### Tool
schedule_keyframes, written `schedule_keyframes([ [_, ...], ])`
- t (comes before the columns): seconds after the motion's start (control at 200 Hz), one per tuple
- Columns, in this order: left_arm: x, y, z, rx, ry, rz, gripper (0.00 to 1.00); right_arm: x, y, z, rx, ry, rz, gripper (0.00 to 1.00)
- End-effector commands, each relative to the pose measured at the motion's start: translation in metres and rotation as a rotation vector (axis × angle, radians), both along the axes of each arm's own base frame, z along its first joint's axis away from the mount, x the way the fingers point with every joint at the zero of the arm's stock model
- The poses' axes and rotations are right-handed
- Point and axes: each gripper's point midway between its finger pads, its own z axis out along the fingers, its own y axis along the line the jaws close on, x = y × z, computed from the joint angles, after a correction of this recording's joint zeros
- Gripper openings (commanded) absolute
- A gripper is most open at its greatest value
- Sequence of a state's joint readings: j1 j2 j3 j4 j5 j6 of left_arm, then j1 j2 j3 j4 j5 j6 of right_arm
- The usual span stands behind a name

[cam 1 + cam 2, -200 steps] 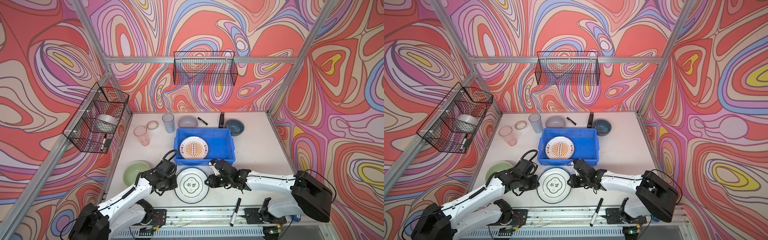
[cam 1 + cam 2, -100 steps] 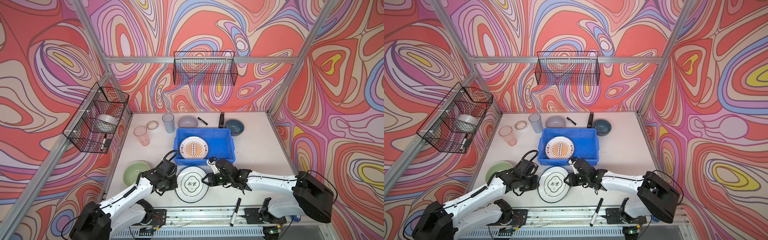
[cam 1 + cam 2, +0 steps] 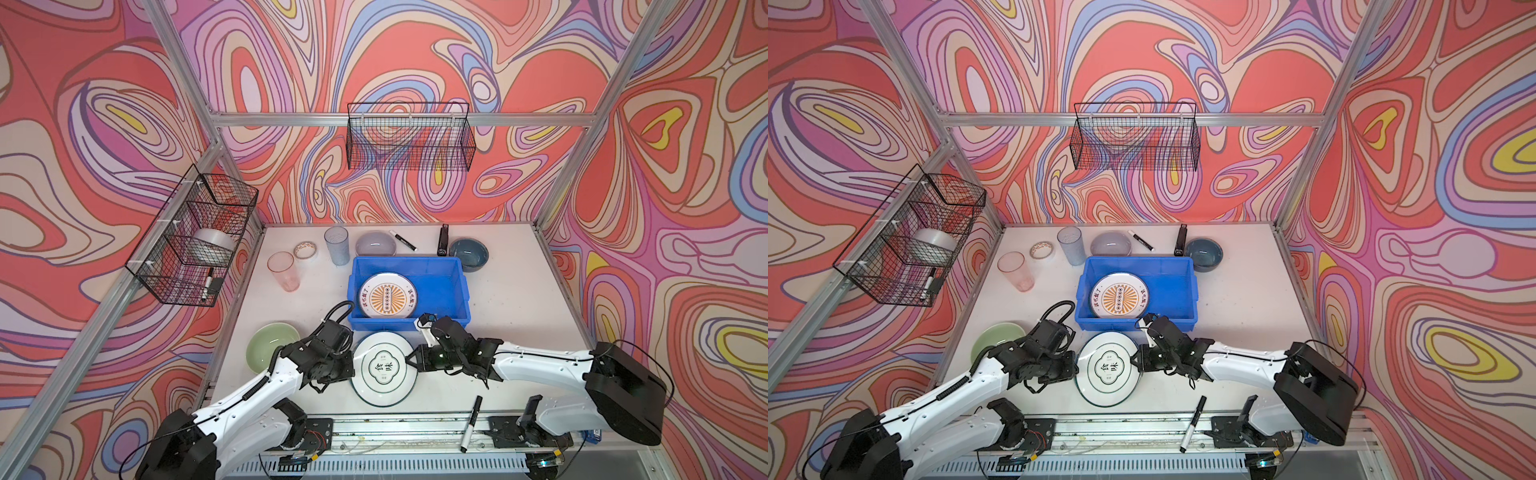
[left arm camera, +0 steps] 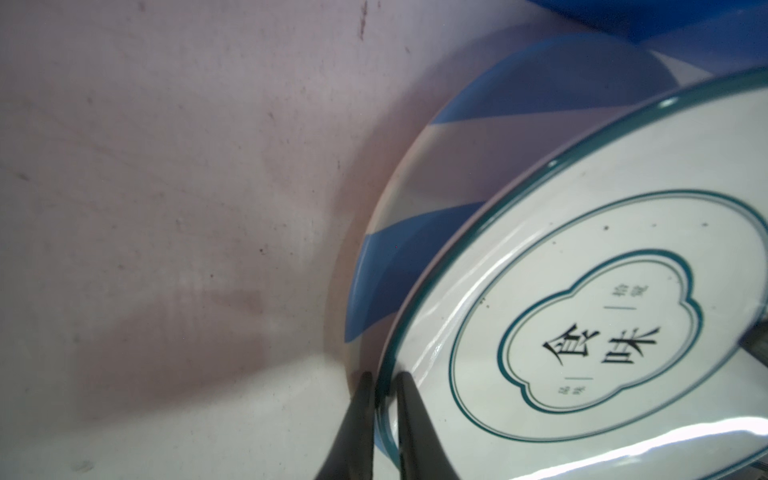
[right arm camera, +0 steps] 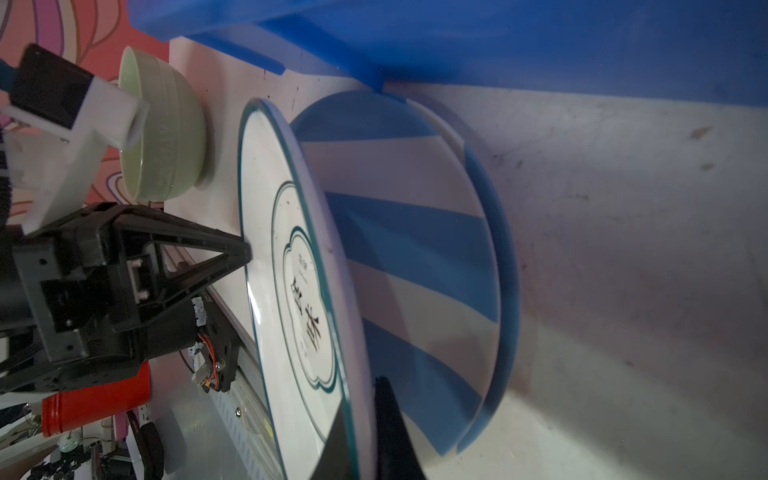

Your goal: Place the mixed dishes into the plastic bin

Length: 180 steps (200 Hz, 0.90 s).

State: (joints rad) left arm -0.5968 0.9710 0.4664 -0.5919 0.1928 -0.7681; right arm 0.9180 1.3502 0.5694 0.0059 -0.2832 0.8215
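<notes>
Both top views: the blue bin stands mid-bench, and the orange sunburst plate lies flat inside it. Just in front of the bin, outside it, the lettered plate is gripped from two sides. The left pincer is nipped onto its left rim and the right pincer onto its right rim. The green bowl sits on the bench beside the left arm. The pink tumbler, bluish tumbler, lavender bowl and dark blue bowl stand toward the back, none in the bin.

Left wrist view: the left pincer is drawn almost closed, with the plate's teal rim caught between its black tips. The striped plate lies on the bench beneath the lettered plate, partly covered by it.

Right wrist view: the right pincer is clamped on the lettered plate's near rim. That plate is tilted up off the striped plate, with the bin wall close by.
</notes>
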Motion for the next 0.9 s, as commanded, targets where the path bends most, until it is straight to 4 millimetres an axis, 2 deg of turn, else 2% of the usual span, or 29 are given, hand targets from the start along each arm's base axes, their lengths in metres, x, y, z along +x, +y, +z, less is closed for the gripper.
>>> schedule_keyframes([
  [0.0,0.0,0.005,0.01,0.026,-0.005,0.015,0.22,0.0,-0.003,0.013,0.007,-0.027,-0.01,0.07],
  [0.04,0.008,0.003,0.024,0.024,-0.039,0.015,0.24,0.0,-0.005,0.014,0.001,-0.027,-0.016,0.05],
  [0.205,0.013,0.012,0.046,0.078,-0.07,0.021,0.38,-0.005,-0.012,0.018,-0.037,-0.035,0.009,0.04],
  [0.346,0.022,0.02,0.066,0.134,-0.114,0.027,0.42,-0.009,-0.019,0.023,-0.066,-0.051,0.035,0.02],
  [0.471,0.035,0.021,0.083,0.16,-0.159,0.022,0.45,-0.006,-0.022,0.044,-0.071,-0.1,0.039,0.02],
  [0.561,0.045,0.024,0.086,0.181,-0.164,0.019,0.45,0.002,-0.024,0.061,-0.098,-0.141,0.028,0.01],
  [0.736,0.067,0.023,0.095,0.129,-0.177,0.041,0.45,0.016,-0.021,0.106,-0.105,-0.22,0.007,0.0],
  [0.897,0.087,0.019,0.113,0.092,-0.227,0.028,0.44,0.038,-0.03,0.127,-0.173,-0.281,-0.053,0.0],
])
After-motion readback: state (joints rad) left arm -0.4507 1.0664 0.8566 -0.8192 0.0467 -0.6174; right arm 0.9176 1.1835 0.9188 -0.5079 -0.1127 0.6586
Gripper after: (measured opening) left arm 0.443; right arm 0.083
